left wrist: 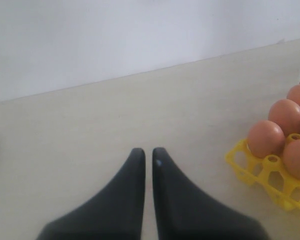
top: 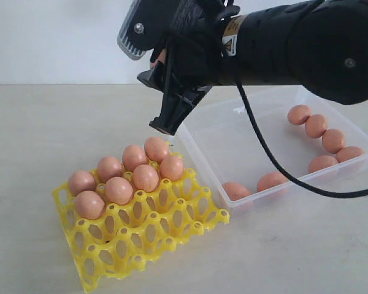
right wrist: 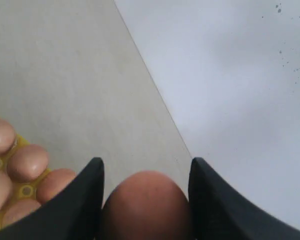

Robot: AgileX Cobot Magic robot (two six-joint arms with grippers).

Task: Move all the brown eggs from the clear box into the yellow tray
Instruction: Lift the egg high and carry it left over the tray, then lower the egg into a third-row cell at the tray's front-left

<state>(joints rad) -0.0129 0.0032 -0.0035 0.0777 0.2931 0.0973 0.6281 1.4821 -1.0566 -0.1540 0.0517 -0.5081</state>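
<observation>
Right gripper (right wrist: 146, 164) clamped on one brown egg (right wrist: 146, 205), held above the bench (top: 30, 135) over the far corner of the yellow tray (top: 172, 231). Eight eggs (top: 119, 190) sit in the tray cups — seven more lie in the clear box (top: 233, 144). Left gripper (left wrist: 148, 152) closed and empty, beside the tray.
</observation>
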